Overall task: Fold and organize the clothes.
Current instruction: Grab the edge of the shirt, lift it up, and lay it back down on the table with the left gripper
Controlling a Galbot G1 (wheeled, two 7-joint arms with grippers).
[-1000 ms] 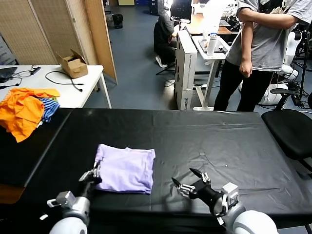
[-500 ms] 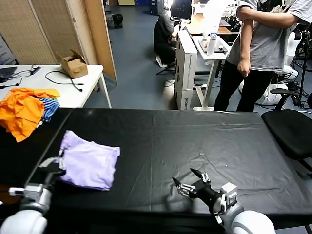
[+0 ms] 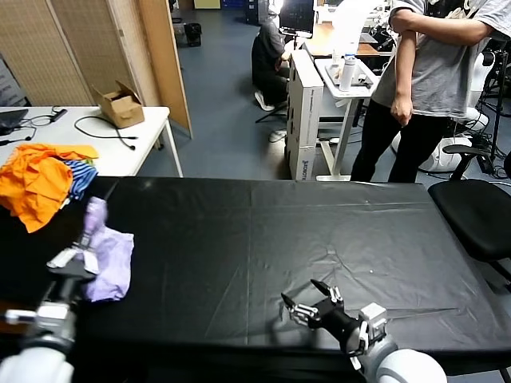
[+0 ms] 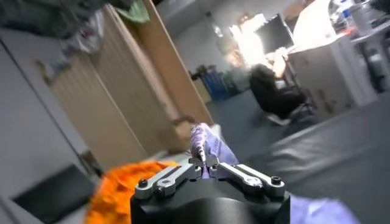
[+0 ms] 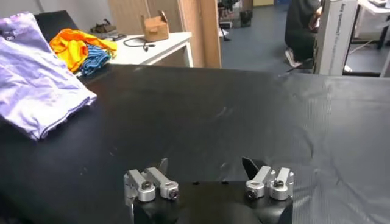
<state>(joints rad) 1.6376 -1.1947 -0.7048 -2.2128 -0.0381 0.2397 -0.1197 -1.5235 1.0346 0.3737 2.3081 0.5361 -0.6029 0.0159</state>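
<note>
The pale lavender T-shirt point(image 3: 112, 255) hangs folded and bunched at the left end of the black table point(image 3: 319, 231), one edge lifted. My left gripper point(image 3: 80, 254) is shut on that edge. In the left wrist view the fabric point(image 4: 207, 143) rises from between the closed fingertips of the left gripper point(image 4: 204, 167). My right gripper point(image 3: 311, 299) stands open and empty low over the table's front edge, far to the right of the shirt. In the right wrist view the shirt point(image 5: 36, 79) lies well beyond the spread right gripper point(image 5: 207, 167).
A bright orange and blue-striped heap of garments point(image 3: 36, 179) lies just beyond the shirt at the far left. Behind it stands a white table point(image 3: 120, 136) with a cardboard box point(image 3: 120, 104). A person point(image 3: 431, 80) and an office chair point(image 3: 479, 215) are past the far right.
My left gripper has carried the shirt leftward from the table's front middle to its left end, and the cloth has bunched up. The right arm has hardly moved.
</note>
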